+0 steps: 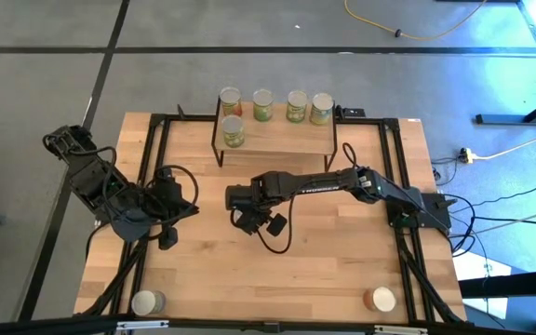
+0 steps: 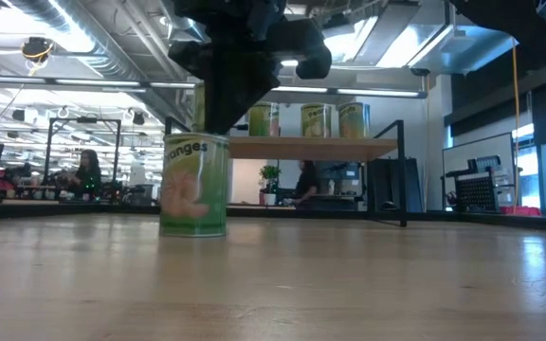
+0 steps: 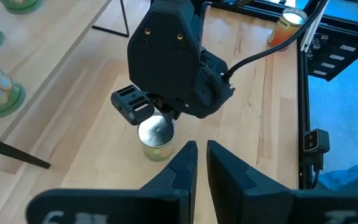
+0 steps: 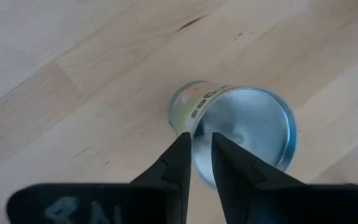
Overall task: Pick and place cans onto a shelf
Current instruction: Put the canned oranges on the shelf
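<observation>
A green-labelled can (image 2: 194, 185) stands upright on the wooden table, left of centre, with its base on the wood. My right gripper (image 4: 197, 146) comes down on it from above and is part open around its rim. In the high view that gripper (image 1: 245, 221) hides the can. The left wrist view shows the can's silvery top (image 3: 156, 129) under the right hand. My left gripper (image 3: 197, 158) hovers to the table's left of the can, shut and holding nothing. The shelf (image 1: 277, 141) at the far edge carries several cans (image 1: 262, 104) on its top board. My right gripper has the can's top rim (image 4: 190, 122) between its two fingers. One finger lies outside on the labelled wall and the other over the silvery top. The fingers point steeply down from above. The can stands upright with its base on the table (image 2: 282, 275).
Two more cans stand at the table's near edge, a pale one at the left (image 1: 147, 302) and an orange-red one at the right (image 1: 380, 300). Black rails (image 1: 400, 186) run along the table's sides. Bare wood lies between the shelf and the near edge.
</observation>
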